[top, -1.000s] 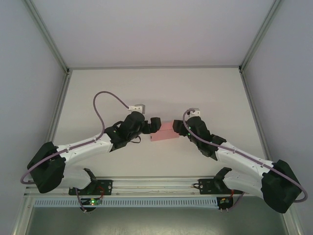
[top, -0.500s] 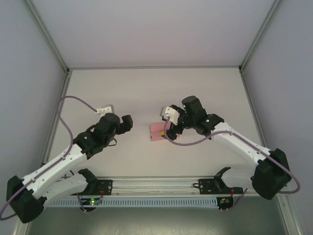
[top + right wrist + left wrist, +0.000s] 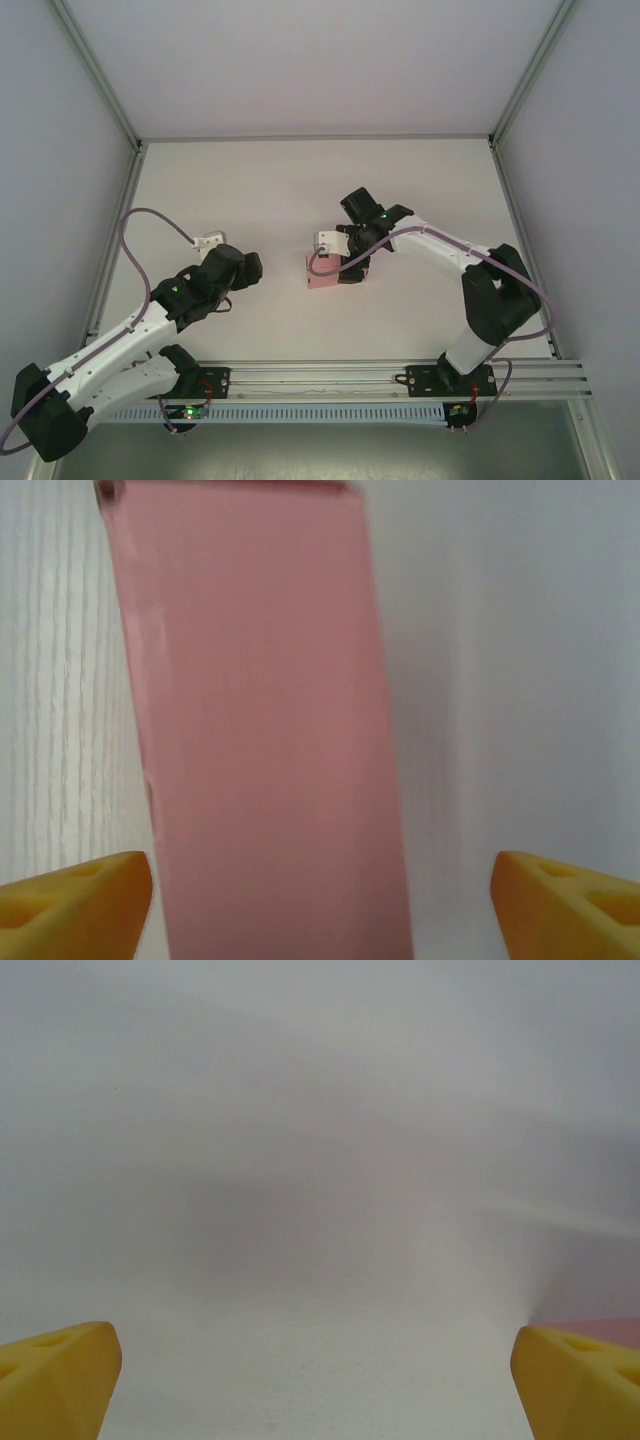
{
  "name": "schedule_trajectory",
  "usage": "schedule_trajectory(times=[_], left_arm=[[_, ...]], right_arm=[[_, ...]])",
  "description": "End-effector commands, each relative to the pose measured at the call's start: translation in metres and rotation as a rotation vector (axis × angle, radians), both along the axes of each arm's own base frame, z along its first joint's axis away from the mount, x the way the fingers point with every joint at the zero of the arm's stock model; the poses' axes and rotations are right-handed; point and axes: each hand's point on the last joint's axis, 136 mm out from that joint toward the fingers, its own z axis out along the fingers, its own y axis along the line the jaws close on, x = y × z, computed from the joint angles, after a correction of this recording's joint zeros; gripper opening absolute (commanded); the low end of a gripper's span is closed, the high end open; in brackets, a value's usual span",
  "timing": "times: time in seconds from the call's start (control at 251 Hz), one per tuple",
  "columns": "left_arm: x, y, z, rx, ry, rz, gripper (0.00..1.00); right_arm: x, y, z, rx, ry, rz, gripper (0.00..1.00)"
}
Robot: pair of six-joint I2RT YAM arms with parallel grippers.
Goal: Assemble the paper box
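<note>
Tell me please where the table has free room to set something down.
The far half of the table, behind the paper box, is bare; so is the gap between that box and the left pincer. It is crowded where the right pincer hangs over the box.

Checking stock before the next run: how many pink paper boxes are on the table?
1. The paper box lies flat near the middle of the table, beneath the open right gripper. The arms could hide another.

The paper box [image 3: 260,730] was smooth, matt pink card; the desk [image 3: 40,680] looked matt white, faintly grained.
</note>
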Motion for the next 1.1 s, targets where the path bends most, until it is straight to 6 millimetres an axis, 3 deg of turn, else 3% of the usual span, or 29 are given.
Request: schedule_trajectory(times=[0.0, 0.08, 0.112, 0.271, 0.387, 0.423, 0.455, 0.507, 0.563, 0.674, 0.806, 0.966, 1.093], left_arm=[[0.0, 0.005, -0.001, 0.012, 0.011, 0.023, 1.0], [0.0, 0.005, 0.002, 0.007, 0.005, 0.016, 1.0], [-0.001, 0.006, 0.003, 0.009, 0.005, 0.02, 1.0], [-0.004, 0.012, 0.003, -0.002, -0.007, 0.048, 1.0], [-0.005, 0.015, 0.005, -0.009, -0.018, 0.065, 1.0], [-0.006, 0.016, 0.005, -0.011, -0.021, 0.069, 1.0], [-0.005, 0.016, 0.006, -0.014, -0.024, 0.076, 1.0], [-0.005, 0.017, 0.007, -0.017, -0.026, 0.082, 1.0], [-0.004, 0.015, 0.009, -0.016, -0.026, 0.076, 1.0], [-0.001, 0.017, 0.008, 0.0, -0.024, 0.086, 1.0], [0.001, 0.014, 0.006, 0.019, -0.006, 0.083, 1.0], [0.008, 0.006, 0.008, 0.02, -0.011, 0.049, 1.0], [0.016, 0.0, 0.013, 0.014, -0.035, 0.028, 1.0]], right_arm=[[-0.007, -0.004, -0.007, -0.08, 0.042, 0.03, 0.69], [0.001, -0.002, -0.005, -0.1, 0.008, 0.005, 0.43], [0.004, 0.0, -0.003, -0.107, -0.024, 0.001, 0.37], [0.022, 0.022, 0.026, -0.04, -0.277, -0.001, 0.38], [0.047, 0.034, 0.047, -0.028, -0.627, -0.032, 0.4], [0.053, 0.037, 0.052, -0.014, -0.721, -0.034, 0.36], [0.055, 0.04, 0.052, 0.004, -0.769, -0.026, 0.36], [0.057, 0.042, 0.048, 0.022, -0.8, -0.024, 0.46], [0.06, 0.043, 0.04, 0.021, -0.814, -0.046, 0.38], [0.057, 0.044, 0.021, -0.01, -0.855, -0.061, 0.38], [0.04, 0.044, 0.001, -0.054, -0.854, -0.023, 0.55], [-0.005, 0.052, 0.005, 0.055, -0.609, 0.026, 0.97], [-0.042, 0.056, 0.011, 0.131, -0.423, 0.106, 0.98]])
